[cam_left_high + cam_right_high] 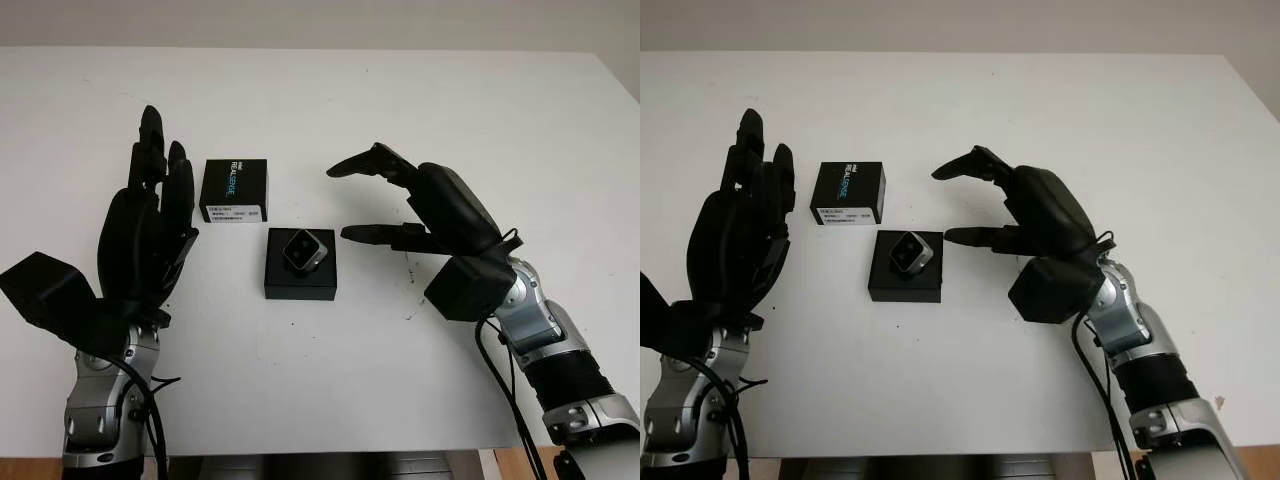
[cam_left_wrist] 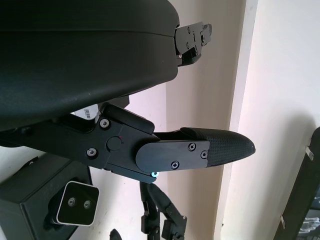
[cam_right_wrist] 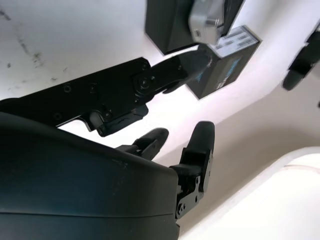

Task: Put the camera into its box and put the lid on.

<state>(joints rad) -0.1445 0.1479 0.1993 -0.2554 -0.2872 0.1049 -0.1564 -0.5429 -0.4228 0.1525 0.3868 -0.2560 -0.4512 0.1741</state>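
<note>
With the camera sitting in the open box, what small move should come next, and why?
Probably the left hand, open beside the lid, should close in on the lid. The camera already sits in the box, the lid lies apart behind it, and the right hand hovers open by the box.

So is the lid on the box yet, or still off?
Off. The lid lies on the table beside the box, apart from it; the camera sits uncovered in the box.

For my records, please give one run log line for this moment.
small silver camera: in open black box | black printed lid: off, beside | left hand: open | right hand: open
</note>
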